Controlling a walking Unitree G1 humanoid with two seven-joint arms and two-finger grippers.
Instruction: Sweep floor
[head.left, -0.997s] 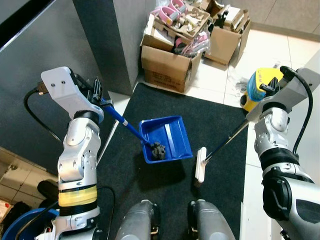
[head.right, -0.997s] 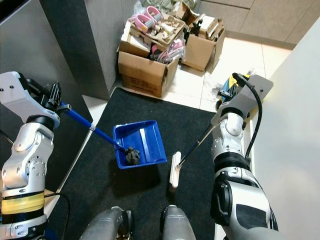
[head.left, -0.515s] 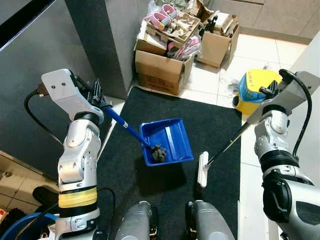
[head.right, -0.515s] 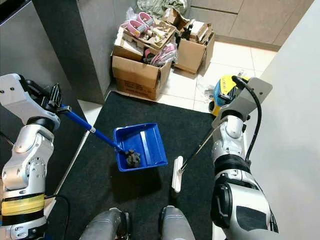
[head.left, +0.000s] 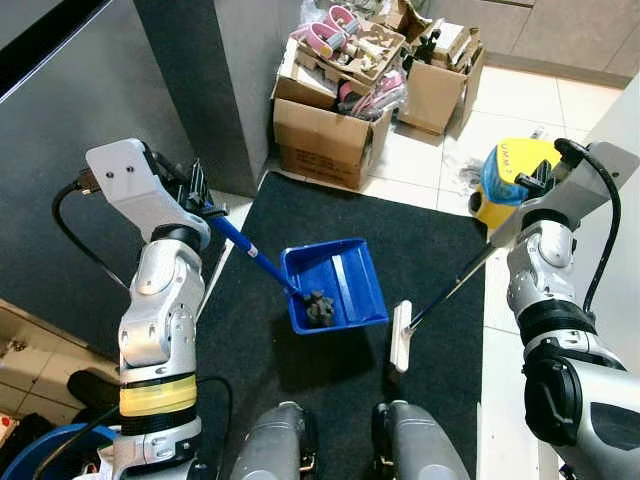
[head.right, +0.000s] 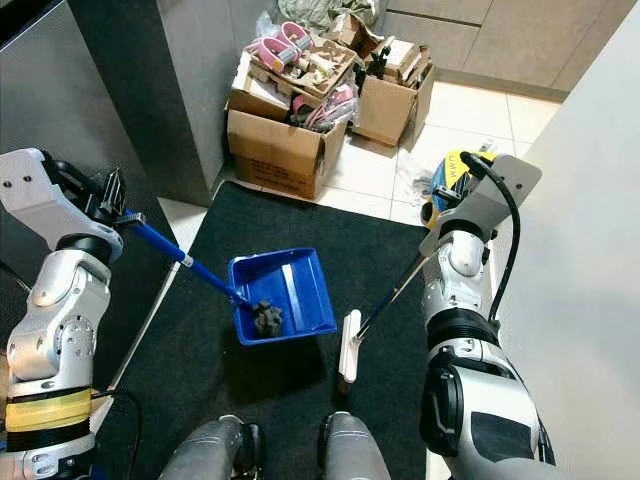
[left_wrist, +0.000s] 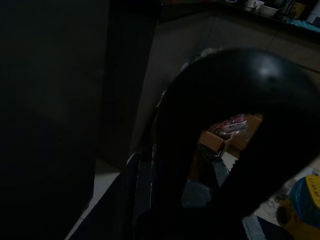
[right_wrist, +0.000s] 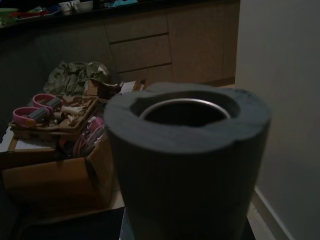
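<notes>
A blue dustpan (head.left: 340, 281) hangs above the black mat (head.left: 430, 250) in front of my feet, with a dark lump where the handle joins it. Its long blue handle (head.left: 247, 252) runs up and left to my left gripper (head.left: 199, 196), which is shut on it. The white broom head (head.left: 401, 336) rests on the mat just right of the dustpan. A thin broom handle (head.left: 455, 285) slants up and right to my right gripper (head.left: 528, 183), shut on it. The right wrist view shows the handle's grey foam end (right_wrist: 187, 165) close up.
Cardboard boxes (head.left: 325, 140) full of odds and ends stand on the tiles beyond the mat. A yellow and blue object (head.left: 512, 168) lies at the mat's far right corner. A dark grey panel (head.left: 190, 70) rises on the left and a white wall on the right.
The whole view has shifted a little, so the camera moved. Both arms keep their hold, and the dustpan and broom head are about where they were.
</notes>
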